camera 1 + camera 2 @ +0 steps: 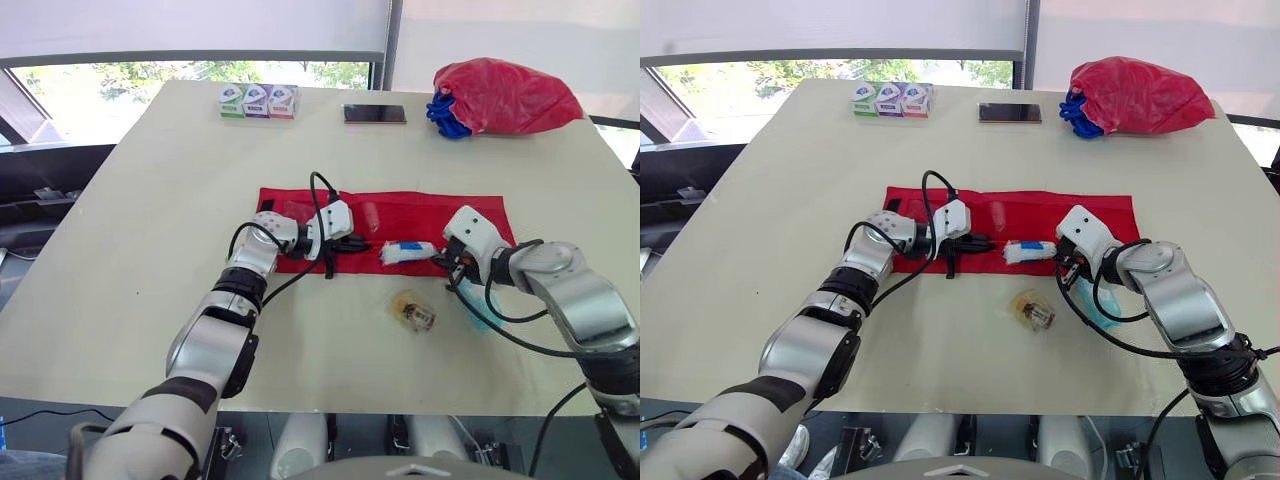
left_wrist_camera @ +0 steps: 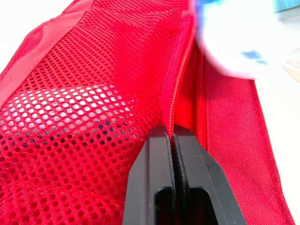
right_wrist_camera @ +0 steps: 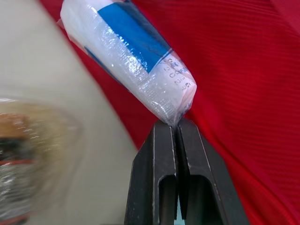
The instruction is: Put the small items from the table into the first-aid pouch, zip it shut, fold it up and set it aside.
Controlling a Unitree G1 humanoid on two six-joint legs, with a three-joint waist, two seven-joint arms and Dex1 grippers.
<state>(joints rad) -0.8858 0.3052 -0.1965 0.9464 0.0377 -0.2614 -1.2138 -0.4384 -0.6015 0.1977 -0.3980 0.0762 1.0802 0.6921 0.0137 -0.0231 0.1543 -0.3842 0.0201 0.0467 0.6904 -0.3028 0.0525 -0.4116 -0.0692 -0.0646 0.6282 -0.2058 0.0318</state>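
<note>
- Cream table [image 1: 130,250] by a window carries the first-aid pouch [image 1: 400,215], unrolled flat.
- Left gripper [image 2: 171,133] has its fingers pressed together, pinching the pouch's zip edge beside the mesh pocket [image 2: 93,93].
- Right gripper [image 3: 174,125] is clamped on the tip of a wrapped packet [image 3: 131,61], which lies ahead of it over the pouch's near edge.
- Clear-wrapped item [image 1: 414,311] lies on the table near the right gripper, off the pouch.

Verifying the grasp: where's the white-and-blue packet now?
Head views: the white-and-blue packet sits at the near edge of the red pouch, right of centre, its end pinched by the right hand.
</note>
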